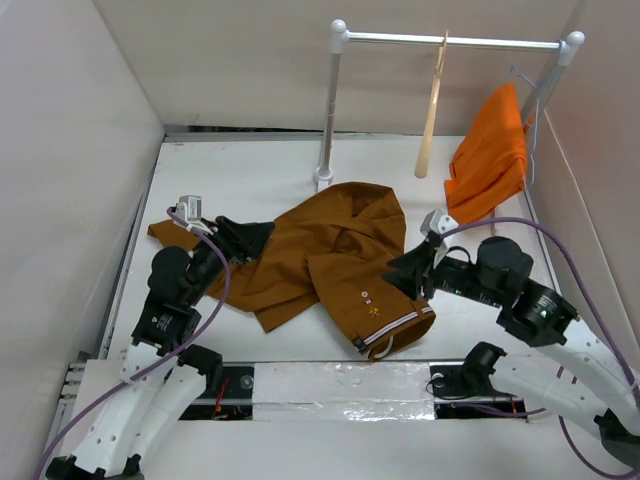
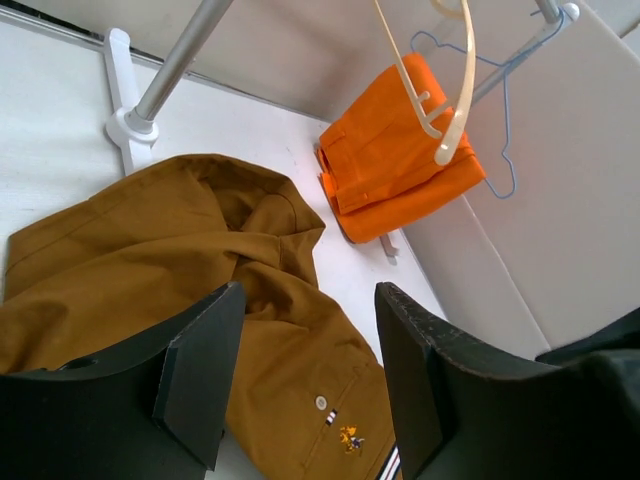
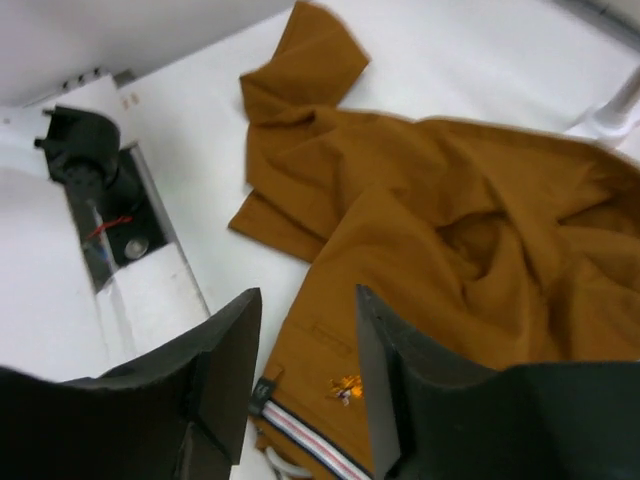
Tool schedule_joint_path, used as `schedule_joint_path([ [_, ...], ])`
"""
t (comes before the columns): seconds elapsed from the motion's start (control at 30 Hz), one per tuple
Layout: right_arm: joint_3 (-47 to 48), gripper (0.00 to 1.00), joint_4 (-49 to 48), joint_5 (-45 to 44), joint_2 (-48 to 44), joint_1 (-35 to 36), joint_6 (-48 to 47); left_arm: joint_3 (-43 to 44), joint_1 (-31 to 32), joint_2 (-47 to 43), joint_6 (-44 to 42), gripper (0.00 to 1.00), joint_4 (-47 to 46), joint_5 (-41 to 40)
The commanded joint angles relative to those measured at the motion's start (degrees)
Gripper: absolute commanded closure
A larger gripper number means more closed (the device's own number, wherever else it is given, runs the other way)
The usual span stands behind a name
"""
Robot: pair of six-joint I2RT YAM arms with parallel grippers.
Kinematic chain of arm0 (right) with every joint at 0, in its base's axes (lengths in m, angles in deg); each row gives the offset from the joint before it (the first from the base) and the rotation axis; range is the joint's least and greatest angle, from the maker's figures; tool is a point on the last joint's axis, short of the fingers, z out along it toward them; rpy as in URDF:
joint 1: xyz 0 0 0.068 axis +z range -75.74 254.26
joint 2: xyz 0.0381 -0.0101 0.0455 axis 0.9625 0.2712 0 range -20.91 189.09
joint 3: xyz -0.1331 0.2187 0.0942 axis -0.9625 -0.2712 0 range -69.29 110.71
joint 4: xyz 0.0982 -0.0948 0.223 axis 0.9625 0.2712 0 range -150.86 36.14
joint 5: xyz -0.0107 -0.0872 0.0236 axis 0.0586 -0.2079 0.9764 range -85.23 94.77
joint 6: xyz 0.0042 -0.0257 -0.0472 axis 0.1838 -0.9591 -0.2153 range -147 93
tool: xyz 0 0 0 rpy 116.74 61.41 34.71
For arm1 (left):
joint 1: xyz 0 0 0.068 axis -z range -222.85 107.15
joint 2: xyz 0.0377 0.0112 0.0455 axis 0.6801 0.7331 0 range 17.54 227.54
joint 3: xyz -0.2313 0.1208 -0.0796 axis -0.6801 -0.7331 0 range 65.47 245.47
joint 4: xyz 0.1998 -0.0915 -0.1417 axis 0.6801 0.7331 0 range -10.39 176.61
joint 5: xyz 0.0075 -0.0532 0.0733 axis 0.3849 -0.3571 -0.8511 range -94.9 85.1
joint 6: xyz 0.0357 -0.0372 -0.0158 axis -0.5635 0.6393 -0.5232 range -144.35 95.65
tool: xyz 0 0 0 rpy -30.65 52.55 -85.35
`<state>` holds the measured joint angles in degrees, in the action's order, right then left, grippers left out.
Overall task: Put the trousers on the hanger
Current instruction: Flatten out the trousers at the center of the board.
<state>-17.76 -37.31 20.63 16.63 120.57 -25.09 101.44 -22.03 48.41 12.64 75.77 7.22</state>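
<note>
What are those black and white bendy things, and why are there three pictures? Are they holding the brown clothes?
Those are two robot arms. Each ends in a gripper, a pincer with two fingers. One picture is taken from above and behind the arms; the other two come from small cameras on each wrist, so you see the black fingers up close.

On the white table lie crumpled brown trousers with a striped waistband. At the back stands a rail. A pale wooden hanger hangs from it, and so does a small orange garment on a thin wire hanger.

The left gripper and the right gripper are both open, well above the trousers. Neither is holding anything.
</note>
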Motion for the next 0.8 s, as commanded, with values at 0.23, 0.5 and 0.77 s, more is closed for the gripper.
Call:
schedule_joint_path([
  [0.23,-3.88,1.00,0.45,-4.58,4.55,4.75,-0.25,-3.36,-0.25,-0.03,1.15,0.76,-3.81,1.85],
  [0.5,-2.84,1.00,-0.53,-22.34,17.90,22.21,3.00,-9.50,-0.25,8.92,2.39,1.00,-10.85,-0.04],
  [0.77,-2.05,0.83,1.50,-36.06,28.37,29.72,8.19,-7.15,17.91,19.74,-0.25,1.00,-6.20,-26.75],
])
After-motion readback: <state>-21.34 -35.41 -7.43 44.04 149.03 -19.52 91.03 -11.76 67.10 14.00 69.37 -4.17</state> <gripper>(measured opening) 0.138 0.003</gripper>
